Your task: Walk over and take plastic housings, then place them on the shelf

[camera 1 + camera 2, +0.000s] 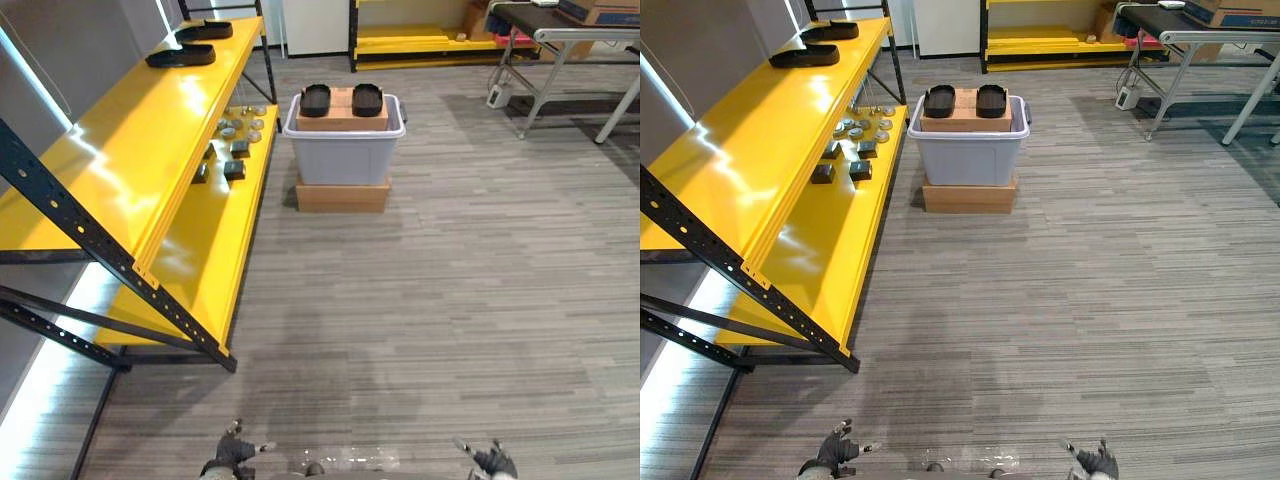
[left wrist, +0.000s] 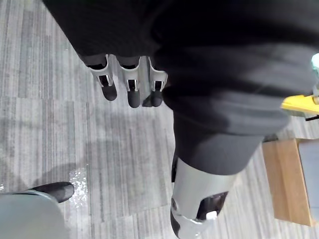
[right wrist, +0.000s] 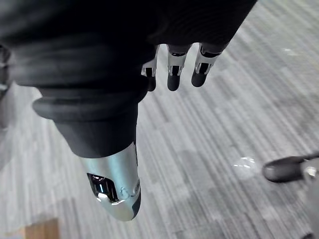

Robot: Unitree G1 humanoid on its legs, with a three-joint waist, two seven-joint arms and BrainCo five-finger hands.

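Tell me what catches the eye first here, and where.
A long bright yellow shelf runs along the left. Straight ahead a grey bin stands on a cardboard box, two black plastic housings lying side by side on top. Two more housings lie at the shelf's far end.

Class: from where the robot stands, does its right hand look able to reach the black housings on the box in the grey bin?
Probably not. The right hand hangs low; a long stretch of floor separates it from the housings at the grey bin. Nothing blocks the walk.

Left hand (image 2: 132, 87), right hand (image 3: 174, 74): silver dark-tipped fingers (image 2: 107, 83), dark ribbed covers (image 3: 84, 50).
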